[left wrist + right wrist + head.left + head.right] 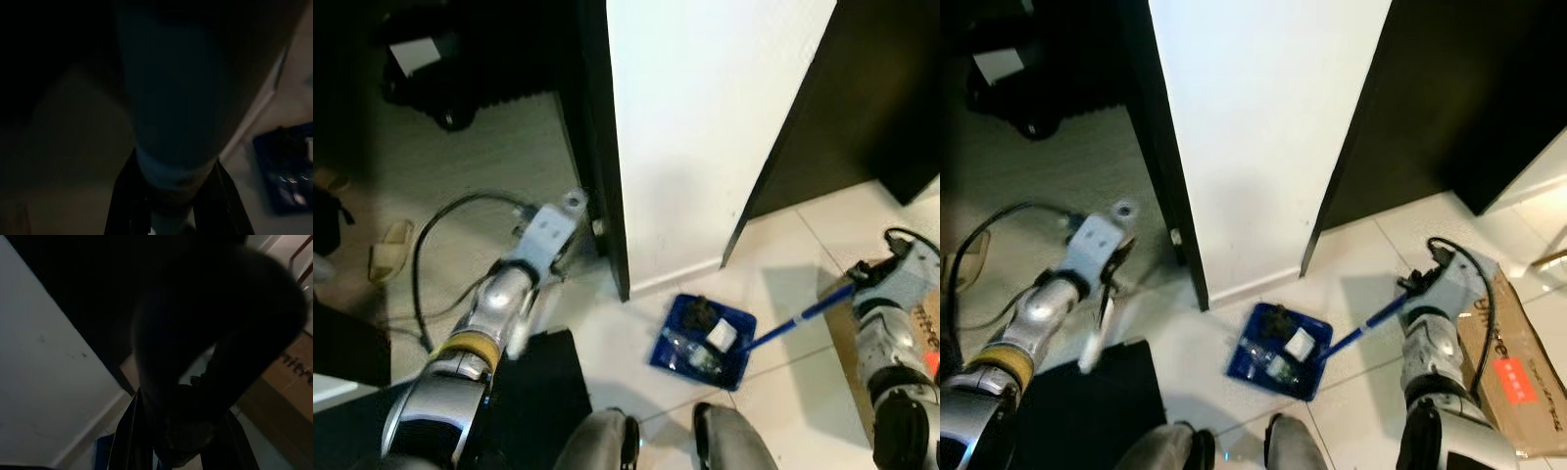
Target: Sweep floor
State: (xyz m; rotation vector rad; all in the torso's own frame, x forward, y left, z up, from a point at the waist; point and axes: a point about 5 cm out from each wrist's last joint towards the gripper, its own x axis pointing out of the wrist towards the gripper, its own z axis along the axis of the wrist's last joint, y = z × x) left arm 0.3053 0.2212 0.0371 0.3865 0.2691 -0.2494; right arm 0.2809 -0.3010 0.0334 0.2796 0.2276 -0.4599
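Right end effector (1427, 281) gripping dustpan (1278, 351) handle

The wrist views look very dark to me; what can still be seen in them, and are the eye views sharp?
Left wrist view: mostly dark, a pale handle between the black fingers, the blue dustpan dim at one edge. Right wrist view: a dark blurred shape close to the lens, white wall lit behind. Eye views: well lit, slightly soft; the left gripper is blurred.
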